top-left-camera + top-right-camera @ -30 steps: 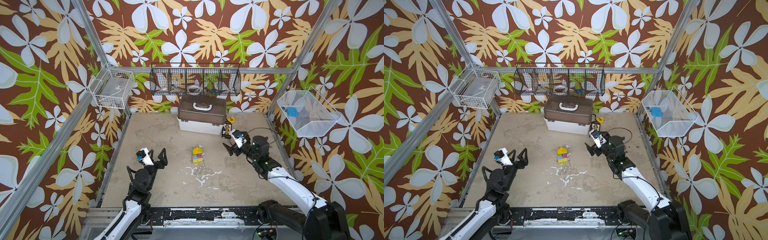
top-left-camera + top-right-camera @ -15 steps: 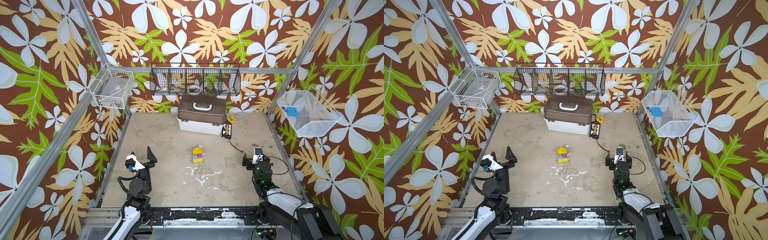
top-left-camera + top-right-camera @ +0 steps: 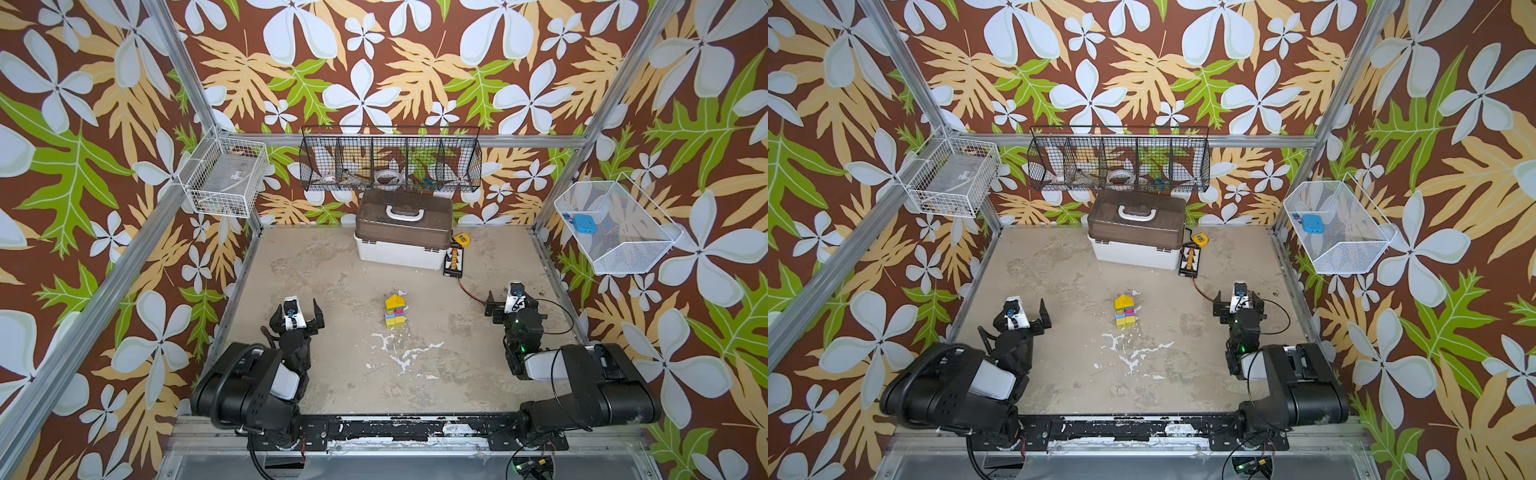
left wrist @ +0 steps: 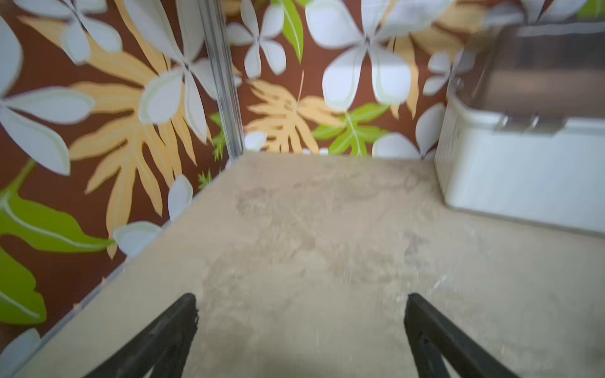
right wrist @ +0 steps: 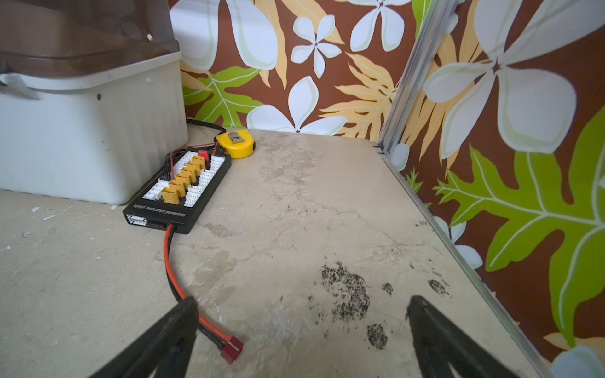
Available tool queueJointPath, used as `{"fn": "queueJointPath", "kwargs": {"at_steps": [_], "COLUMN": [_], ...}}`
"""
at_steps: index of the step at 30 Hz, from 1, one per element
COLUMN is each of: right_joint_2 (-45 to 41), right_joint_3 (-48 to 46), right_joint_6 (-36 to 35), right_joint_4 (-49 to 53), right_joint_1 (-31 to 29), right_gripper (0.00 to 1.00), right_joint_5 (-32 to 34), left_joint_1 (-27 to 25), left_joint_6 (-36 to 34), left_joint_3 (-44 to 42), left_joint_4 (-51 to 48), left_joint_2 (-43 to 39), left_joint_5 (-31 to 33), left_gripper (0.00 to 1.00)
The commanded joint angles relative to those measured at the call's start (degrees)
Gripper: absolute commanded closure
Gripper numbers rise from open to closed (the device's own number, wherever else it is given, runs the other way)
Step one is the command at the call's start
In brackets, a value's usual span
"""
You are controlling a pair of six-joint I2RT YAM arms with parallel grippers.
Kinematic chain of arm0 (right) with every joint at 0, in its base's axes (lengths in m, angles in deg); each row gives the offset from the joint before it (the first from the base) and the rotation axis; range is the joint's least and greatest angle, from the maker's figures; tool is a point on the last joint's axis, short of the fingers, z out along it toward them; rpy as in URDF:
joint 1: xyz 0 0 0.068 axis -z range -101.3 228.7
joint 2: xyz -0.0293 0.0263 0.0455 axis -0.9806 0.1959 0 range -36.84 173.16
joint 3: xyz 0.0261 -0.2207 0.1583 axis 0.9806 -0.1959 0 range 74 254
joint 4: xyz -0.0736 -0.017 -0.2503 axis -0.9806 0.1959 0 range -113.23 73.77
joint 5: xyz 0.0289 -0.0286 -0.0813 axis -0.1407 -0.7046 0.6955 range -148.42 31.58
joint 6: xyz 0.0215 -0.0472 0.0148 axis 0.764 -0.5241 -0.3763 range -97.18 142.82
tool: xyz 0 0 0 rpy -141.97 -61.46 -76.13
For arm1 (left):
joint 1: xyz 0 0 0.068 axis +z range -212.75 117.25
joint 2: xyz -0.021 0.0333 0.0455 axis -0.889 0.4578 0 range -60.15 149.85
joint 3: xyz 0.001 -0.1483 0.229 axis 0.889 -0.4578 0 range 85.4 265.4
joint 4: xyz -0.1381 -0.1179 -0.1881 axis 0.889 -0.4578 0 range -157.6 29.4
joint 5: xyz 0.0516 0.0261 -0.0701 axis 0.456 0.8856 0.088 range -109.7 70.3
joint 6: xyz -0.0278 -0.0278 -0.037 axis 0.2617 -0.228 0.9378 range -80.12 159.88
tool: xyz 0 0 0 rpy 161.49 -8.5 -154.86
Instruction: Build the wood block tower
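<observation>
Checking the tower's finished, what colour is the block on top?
Yellow. The top block shows best in a top view.

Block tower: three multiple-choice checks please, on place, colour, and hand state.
1. The wood block tower stands: A. before the white box B. in a basket C. against a wall
2. Its top piece: A. red B. yellow C. teal
3. Hands: A. left hand and right hand open, empty B. left holds a block C. right holds a block
1 A, both top views show it in the open; 2 B, it shows yellow; 3 A, wrist views show each spread wide, nothing between.
</observation>
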Motion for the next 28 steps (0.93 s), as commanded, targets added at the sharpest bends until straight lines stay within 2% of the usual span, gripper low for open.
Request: {"fn": "queueJointPath", "kwargs": {"at_steps": [1, 2, 5, 28], "right_joint_2": [0.1, 0.1, 0.3, 0.2], "right_joint_3": [0.4, 0.3, 0.4, 0.5], "right_joint_6": [1.4, 1.5, 1.5, 1.6], "right_joint_4": [-2.6, -2.2, -2.7, -2.1], "right_joint_1": [0.4, 0.4, 0.5, 0.6], "right_gripper": [0.00, 0.00, 0.00, 0.01], "right_joint_5": [-3.3, -3.3, -3.4, -3.6], "left_joint_1": [3.3, 3.5, 4.7, 5.1], "left_joint_6": [4.1, 3.3, 5.9, 5.8], "left_joint_3": [3.4, 4.2, 7.5, 7.7], "left_joint_4": [-1.5, 0.2, -8.7, -7.7], "left_joint_2": [-1.7, 0.4, -0.9, -0.2], "left_joint_5": [-8.3, -8.5, -8.2, -8.8], "left_gripper": [0.01, 0.01, 0.00, 0.00]}}
